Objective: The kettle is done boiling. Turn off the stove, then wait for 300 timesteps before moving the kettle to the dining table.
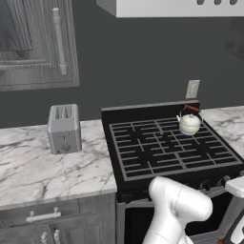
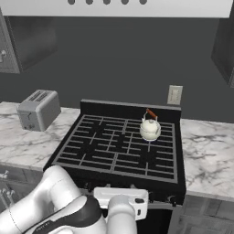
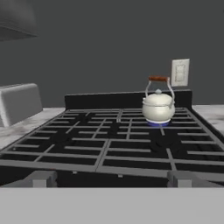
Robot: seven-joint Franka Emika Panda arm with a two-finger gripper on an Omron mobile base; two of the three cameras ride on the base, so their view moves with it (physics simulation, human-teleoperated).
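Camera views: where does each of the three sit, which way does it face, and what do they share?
Left base view: behind the arm's left, looking down at the stove, toaster and kettle; white arm at lower right.
Right base view: behind the arm's right, same stove; arm at lower left.
Hand view: low at the stove's front edge, looking level across the grates; open hand at the bottom.
Shared: kettle at the back right over a blue flame, toaster, wall outlet.

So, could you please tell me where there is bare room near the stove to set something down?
Bare marble lies between the toaster and the stove, and on the counter right of the stove. The front and left grates are free too. Only the back right burner is taken, by the kettle.
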